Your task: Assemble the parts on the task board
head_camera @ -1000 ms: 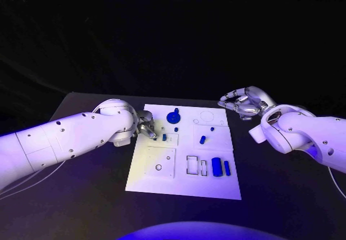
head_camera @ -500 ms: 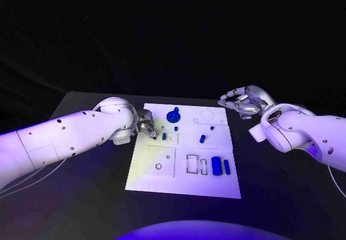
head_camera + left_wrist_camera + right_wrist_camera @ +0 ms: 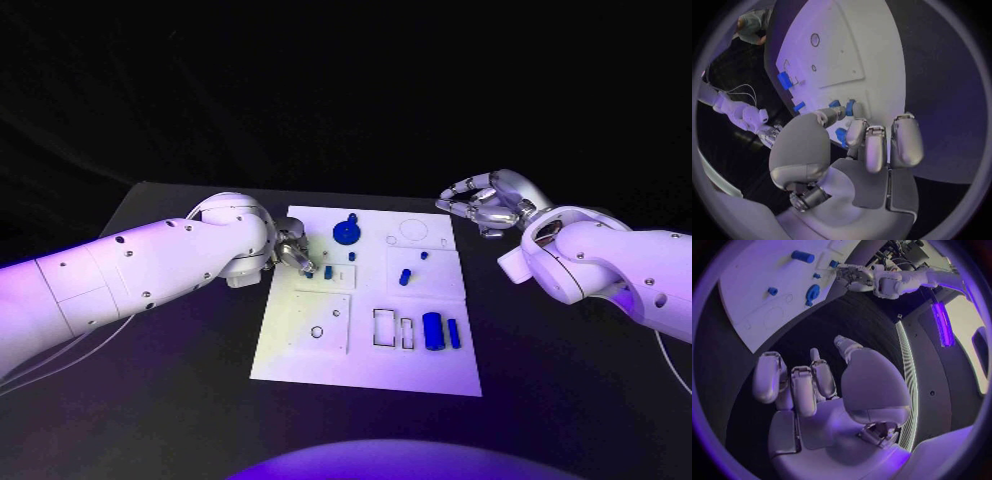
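Working my left hand (image 3: 293,253) over small blue parts (image 3: 329,271) at the task board's (image 3: 366,370) edge; I cannot tell whether its fingers pinch one. Next comes careful seating. My right hand (image 3: 488,203) hangs curled, holding nothing.

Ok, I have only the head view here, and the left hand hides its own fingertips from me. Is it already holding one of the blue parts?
Observer: In the left wrist view the left hand has its thumb tip and one fingertip close around a small blue part on the task board. I cannot confirm a firm grip.
Operator: And is there something inside the right hand?
Observer: No. The right wrist view shows the right hand with an empty palm, its fingers half curled and its thumb apart.
Operator: Is it over the board?
Observer: No. Under its fingers is the black table, beside the board.
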`<state>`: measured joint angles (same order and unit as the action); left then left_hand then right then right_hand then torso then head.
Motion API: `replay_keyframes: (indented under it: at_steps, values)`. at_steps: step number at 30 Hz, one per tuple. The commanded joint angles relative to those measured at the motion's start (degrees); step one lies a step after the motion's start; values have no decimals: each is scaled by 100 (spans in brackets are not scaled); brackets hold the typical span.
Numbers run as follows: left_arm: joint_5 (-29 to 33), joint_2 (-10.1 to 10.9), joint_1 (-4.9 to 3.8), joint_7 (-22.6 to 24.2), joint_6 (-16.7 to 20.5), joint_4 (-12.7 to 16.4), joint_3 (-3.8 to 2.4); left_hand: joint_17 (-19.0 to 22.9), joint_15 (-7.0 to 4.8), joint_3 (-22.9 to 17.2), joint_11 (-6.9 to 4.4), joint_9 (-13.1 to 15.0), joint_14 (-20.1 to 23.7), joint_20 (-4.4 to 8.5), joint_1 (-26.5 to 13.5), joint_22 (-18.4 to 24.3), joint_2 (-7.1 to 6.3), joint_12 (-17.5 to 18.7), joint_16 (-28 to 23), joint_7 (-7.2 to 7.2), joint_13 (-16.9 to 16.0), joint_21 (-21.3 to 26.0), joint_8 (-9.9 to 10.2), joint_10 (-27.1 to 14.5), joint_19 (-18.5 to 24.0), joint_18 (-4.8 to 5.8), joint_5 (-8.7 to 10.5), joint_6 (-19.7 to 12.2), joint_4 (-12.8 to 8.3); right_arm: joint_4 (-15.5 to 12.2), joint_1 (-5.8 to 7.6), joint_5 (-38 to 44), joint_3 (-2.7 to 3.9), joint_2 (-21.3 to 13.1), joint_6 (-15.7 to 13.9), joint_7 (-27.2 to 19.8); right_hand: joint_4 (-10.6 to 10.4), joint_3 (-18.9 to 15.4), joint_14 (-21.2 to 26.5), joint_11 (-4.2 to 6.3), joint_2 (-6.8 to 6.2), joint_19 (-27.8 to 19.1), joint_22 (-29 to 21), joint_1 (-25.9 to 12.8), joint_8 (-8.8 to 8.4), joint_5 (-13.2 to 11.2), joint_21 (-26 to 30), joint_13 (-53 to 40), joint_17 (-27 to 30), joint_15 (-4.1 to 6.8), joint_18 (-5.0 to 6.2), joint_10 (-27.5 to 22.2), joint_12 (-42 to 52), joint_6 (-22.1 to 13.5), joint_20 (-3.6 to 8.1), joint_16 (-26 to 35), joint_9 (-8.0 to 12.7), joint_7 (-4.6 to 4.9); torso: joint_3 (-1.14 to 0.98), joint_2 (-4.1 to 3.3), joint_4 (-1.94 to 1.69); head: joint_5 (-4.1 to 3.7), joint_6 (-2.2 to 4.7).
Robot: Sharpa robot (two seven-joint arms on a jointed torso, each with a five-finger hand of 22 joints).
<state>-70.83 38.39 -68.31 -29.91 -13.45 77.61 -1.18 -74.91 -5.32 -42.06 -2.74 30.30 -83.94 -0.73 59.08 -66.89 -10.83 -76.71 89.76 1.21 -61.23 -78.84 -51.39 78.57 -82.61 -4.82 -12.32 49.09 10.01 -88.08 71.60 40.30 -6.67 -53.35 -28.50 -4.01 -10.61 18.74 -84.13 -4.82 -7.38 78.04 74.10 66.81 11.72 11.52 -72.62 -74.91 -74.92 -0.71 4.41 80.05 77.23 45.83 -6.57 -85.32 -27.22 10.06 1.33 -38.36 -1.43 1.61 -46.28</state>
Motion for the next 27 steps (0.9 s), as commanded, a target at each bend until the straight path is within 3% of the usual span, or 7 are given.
replay_keyframes:
  at_steps: [1,19,27]
  values:
    - [70,-44,49,38,-224,8,35,-1493,-38,88,14,-15,-602,18,-53,-1,10,-31,18,13,5,-36,6,36,-28,41,19,50,43,-2,-5,21,0,3,70,-23,-14,-7,-288,3,-15,-21,-5,57,27,34,19,-169,-238,21,39,-34,-30,17,0,21,-5,-33,1,-1,-1,-3,-2]
    - [63,-56,48,35,-281,-30,36,-1509,-42,236,9,-58,-606,22,-83,-27,12,-40,24,6,-8,-46,1,51,-38,46,31,79,151,0,-6,20,0,0,65,-24,-20,-13,-288,3,-16,-20,-4,56,28,33,20,-175,-239,21,39,-29,-24,17,1,22,-6,-33,3,2,1,-11,-21]
    - [52,-42,48,35,-270,-41,36,-1509,-56,195,-11,-119,-606,35,169,-23,192,-37,24,-16,0,-41,-3,58,-37,44,-9,66,87,3,-6,20,0,-2,63,-25,-20,-13,-288,3,-16,-20,-4,56,28,33,20,-175,-239,21,39,-29,-24,17,1,22,-6,-33,3,-1,2,-14,-27]
